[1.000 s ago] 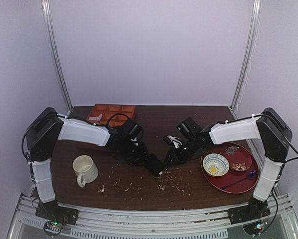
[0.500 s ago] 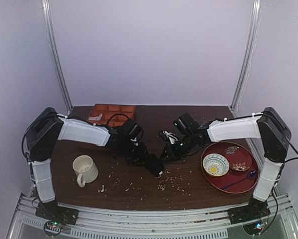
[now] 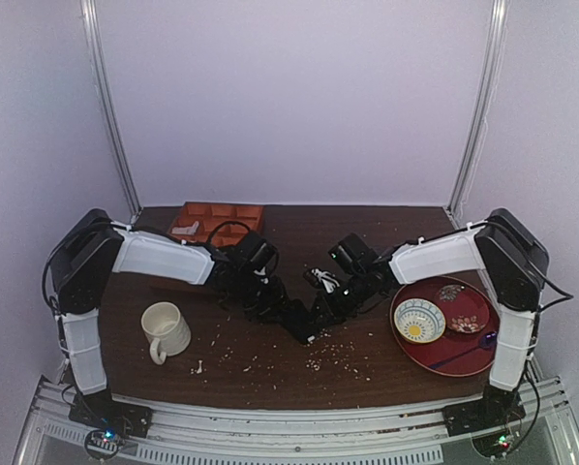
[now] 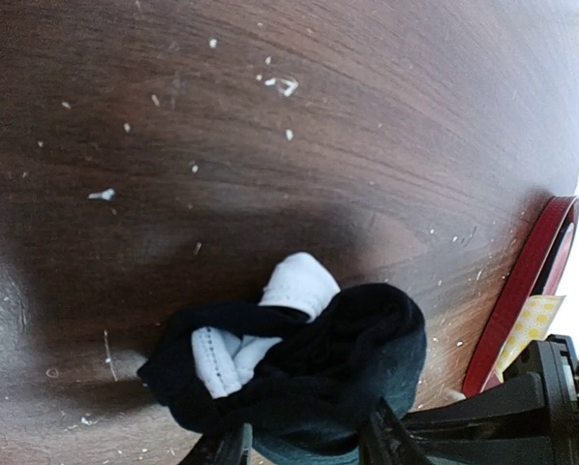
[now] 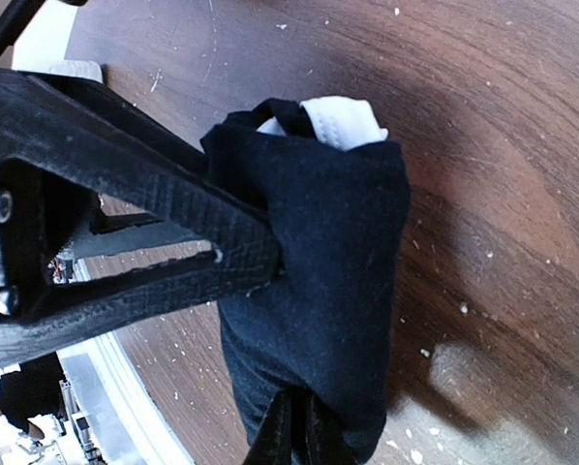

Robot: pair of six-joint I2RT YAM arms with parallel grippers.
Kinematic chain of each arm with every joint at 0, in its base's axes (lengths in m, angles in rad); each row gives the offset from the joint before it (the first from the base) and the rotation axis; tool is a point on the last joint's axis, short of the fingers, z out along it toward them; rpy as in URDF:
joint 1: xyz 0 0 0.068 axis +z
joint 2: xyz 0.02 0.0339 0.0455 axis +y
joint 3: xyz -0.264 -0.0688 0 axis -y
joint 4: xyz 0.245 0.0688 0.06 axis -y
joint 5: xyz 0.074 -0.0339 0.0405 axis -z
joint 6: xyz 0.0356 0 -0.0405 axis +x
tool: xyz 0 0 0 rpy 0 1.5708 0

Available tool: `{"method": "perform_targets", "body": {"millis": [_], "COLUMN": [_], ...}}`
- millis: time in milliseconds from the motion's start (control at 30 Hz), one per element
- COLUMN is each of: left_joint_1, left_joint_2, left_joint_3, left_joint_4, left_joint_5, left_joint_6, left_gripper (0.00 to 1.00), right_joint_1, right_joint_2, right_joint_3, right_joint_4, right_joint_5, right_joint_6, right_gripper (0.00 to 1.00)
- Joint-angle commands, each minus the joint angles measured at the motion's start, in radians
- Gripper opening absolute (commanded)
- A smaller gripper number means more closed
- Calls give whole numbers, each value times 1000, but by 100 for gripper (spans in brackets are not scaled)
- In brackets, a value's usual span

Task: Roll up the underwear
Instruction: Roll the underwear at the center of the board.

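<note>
One black underwear (image 3: 302,327) with white edging lies bunched into a bundle at mid-table; no lettering shows, and no second pair is in view. My left gripper (image 3: 289,316) reaches in from the left. In the left wrist view the underwear (image 4: 319,373) sits between that gripper's (image 4: 304,446) two fingers, which press its sides. From the right comes my right gripper (image 3: 320,310). The right wrist view has the underwear (image 5: 323,252) in front of this gripper (image 5: 294,436), fingers pinched together on the fabric's lower edge. A left finger (image 5: 144,184) pushes against the bundle's side.
A cream mug (image 3: 164,329) stands at the left. A red tray (image 3: 437,364) at the right holds a patterned bowl (image 3: 419,320), a small dish and a spoon. An orange compartment tray (image 3: 215,220) sits at the back left. Pale crumbs (image 3: 330,355) litter the wood.
The right gripper pulled back from the bundle half a second ago, then came in again and closed on it. The left gripper stayed on the bundle, barely moving.
</note>
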Motion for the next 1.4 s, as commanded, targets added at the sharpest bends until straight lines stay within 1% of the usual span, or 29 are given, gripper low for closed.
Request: {"method": "perform_targets", "body": {"millis": [0,267,433,533,633,800,900,967,1000,1133,1167,1300,1367], "left_joint_1": [4,6,5,2,-7,-10,-10,-13,-12,-12,-12,-12,-12], "left_joint_2": [27,-75,-122,-128,-129,-115,-91,-73,-65,-46,-37,-20,-20], "left_joint_3": [-36,-32,-89,-105,-100,-96,-99,-94,-93,-89,-89,-96,-100], "left_joint_4": [-86,-116,-77,-42,-32,-33,-6,-1,-1,-20,-26,-20,-17], "left_joint_5": [-30,-12,16,29,33,27,34,33,32,18,18,25,23], "left_joint_6": [-2,-5,-26,-26,-57,-57,-68,-70,-72,-68,-65,-67,-66], "left_gripper": [50,50,54,59,59,60,60,58,56,42,40,41,42], "right_joint_1": [7,21,23,26,27,32,36,40,40,41,41,38,28], "right_joint_2": [63,83,82,84,86,85,83,78,73,44,36,16,0], "right_joint_3": [-40,-30,-33,-32,-28,-17,-11,-12,-15,-22,-24,-25,-39], "right_joint_4": [-42,-60,-50,-47,-49,-51,-52,-51,-47,-34,-27,-12,21], "right_joint_5": [44,77,79,80,79,76,73,69,66,51,44,30,22], "right_joint_6": [-10,-25,-19,-17,-18,-17,-19,-20,-20,-18,-18,-5,18], "right_gripper": [4,3,3,3,3,4,4,5,6,13,15,18,20]}}
